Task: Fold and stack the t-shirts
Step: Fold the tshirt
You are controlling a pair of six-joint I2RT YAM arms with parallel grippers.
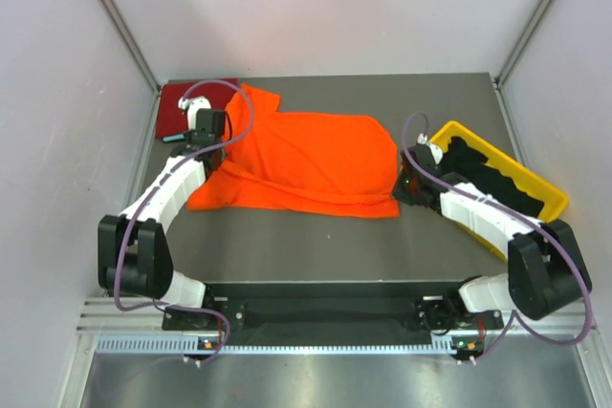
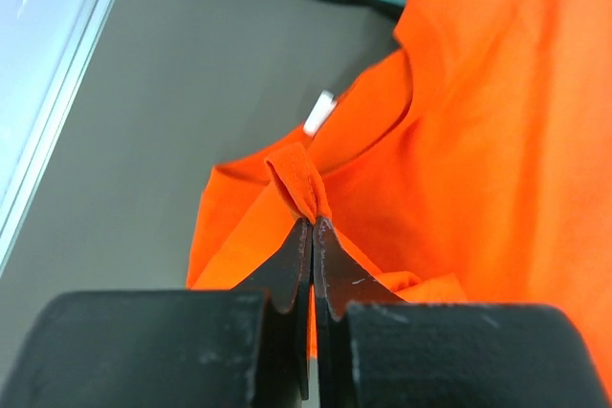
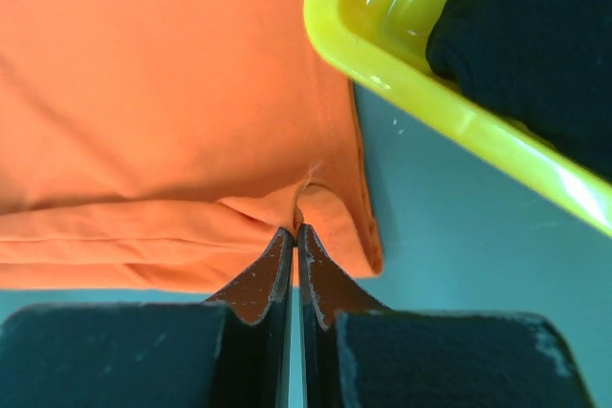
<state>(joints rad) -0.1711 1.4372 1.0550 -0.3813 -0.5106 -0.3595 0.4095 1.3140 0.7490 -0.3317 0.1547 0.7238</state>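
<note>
Dark red shirt [image 1: 177, 107] lay at the table's [image 1: 316, 246] ten o'clock corner. Left gripper [image 2: 313, 226] clamped the orange shirt's [image 1: 316, 155] left edge, right gripper [image 3: 295, 234] its right hem. Bare table lay open toward six o'clock; black shirts [image 1: 492, 174] filled the yellow bin [image 3: 449, 112] at three o'clock.

No legible text, number or sign. The white tag [image 2: 320, 112] on the orange shirt [image 2: 497, 140] is blurred.

Dark grey table [image 1: 316, 246]; pale plain walls [image 1: 335, 7] on three sides; grey metal posts [image 1: 115, 16] in the back corners; slotted aluminium rail [image 1: 325, 343] along near edge; soft even light.
</note>
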